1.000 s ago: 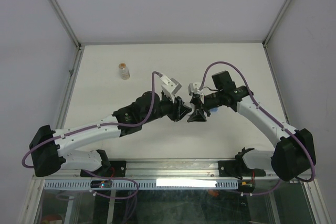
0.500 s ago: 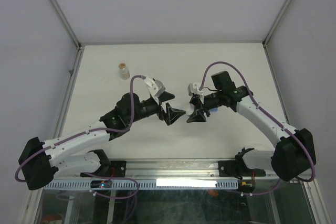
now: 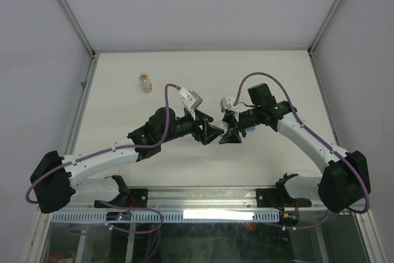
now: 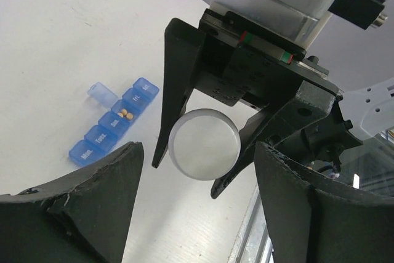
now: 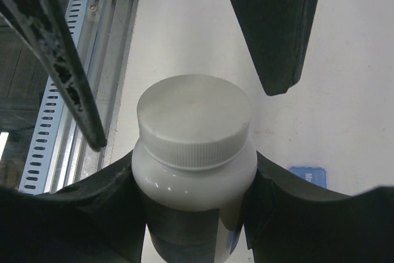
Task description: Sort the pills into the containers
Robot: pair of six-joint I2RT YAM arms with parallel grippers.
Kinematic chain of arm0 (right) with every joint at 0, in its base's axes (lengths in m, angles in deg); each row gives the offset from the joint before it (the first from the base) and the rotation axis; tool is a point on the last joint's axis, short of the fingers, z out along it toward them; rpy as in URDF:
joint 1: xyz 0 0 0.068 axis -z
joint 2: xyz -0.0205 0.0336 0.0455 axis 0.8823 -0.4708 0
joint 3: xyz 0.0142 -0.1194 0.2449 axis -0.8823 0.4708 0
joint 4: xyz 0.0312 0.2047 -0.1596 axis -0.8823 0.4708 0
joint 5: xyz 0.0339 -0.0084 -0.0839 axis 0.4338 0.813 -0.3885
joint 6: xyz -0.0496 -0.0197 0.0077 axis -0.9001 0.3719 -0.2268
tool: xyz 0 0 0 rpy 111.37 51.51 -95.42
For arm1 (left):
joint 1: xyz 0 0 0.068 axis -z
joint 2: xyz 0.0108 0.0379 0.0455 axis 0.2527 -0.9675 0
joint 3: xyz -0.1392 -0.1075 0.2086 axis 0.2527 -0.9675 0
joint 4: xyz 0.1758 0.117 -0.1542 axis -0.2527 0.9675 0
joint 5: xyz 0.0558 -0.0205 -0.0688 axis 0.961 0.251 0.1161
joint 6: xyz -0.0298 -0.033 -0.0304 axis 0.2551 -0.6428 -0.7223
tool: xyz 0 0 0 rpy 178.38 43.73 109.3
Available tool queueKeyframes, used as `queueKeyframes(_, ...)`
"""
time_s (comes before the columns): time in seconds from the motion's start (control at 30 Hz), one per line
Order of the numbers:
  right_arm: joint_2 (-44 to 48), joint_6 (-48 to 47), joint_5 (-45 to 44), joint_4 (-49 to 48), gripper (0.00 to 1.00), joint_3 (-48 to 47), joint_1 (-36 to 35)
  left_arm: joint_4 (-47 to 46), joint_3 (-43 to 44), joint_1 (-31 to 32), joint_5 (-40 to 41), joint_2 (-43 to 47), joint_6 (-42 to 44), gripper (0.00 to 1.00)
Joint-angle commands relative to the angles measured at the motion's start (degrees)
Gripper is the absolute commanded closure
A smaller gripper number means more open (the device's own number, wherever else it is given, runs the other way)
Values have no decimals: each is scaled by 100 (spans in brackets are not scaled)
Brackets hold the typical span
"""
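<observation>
My right gripper point(image 5: 194, 173) is shut on a white pill bottle point(image 5: 194, 170) with a ribbed white cap point(image 5: 193, 121), held off the table. My left gripper point(image 4: 197, 150) faces that cap point(image 4: 204, 144) end-on and is open, its fingers point(image 5: 277, 29) standing apart from the cap on both sides. In the top view the two grippers point(image 3: 212, 132) point(image 3: 233, 133) meet nose to nose at mid-table. The containers point(image 4: 114, 121), a blue strip of compartments, lie on the table under the right arm; one lid point(image 4: 100, 92) stands open and two orange pills point(image 4: 126, 114) lie in one compartment.
A small clear bottle point(image 3: 145, 83) with tan contents stands at the back left. A metal rail point(image 5: 58, 121) runs along the table's near edge. Enclosure walls and posts point(image 3: 83, 84) frame the white table point(image 3: 277, 78).
The left gripper drew back from the bottle and opened wide, then came forward to the cap again with its jaws somewhat narrower. The right arm and bottle have not moved.
</observation>
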Motion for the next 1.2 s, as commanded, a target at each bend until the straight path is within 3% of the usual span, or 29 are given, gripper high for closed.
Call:
queueKeyframes(0.0,82,18,89,-177,100,-253,7,-178,369,70,79,-112,-90,28)
queueKeyframes(0.3,84,16,90,-176,100,-252,9,-61,498,79,-147,-290,-33,49)
queueKeyframes(0.47,88,22,90,-183,100,-250,9,-65,508,79,-356,-304,0,76)
queueKeyframes(0.6,93,44,74,-195,82,-253,4,-54,446,79,-347,-223,22,100)
queueKeyframes(0.7,118,137,20,-288,47,-225,15,-41,318,70,-212,-111,33,100)
queueKeyframes(0.8,145,249,-2,-367,3,-214,53,73,165,30,-40,44,22,100)
queueKeyframes(0.93,195,361,64,-434,0,-220,173,338,-139,-75,312,302,20,100)
queueKeyframes(1.17,312,574,75,-639,0,-147,430,1363,-532,-504,1699,763,134,100)
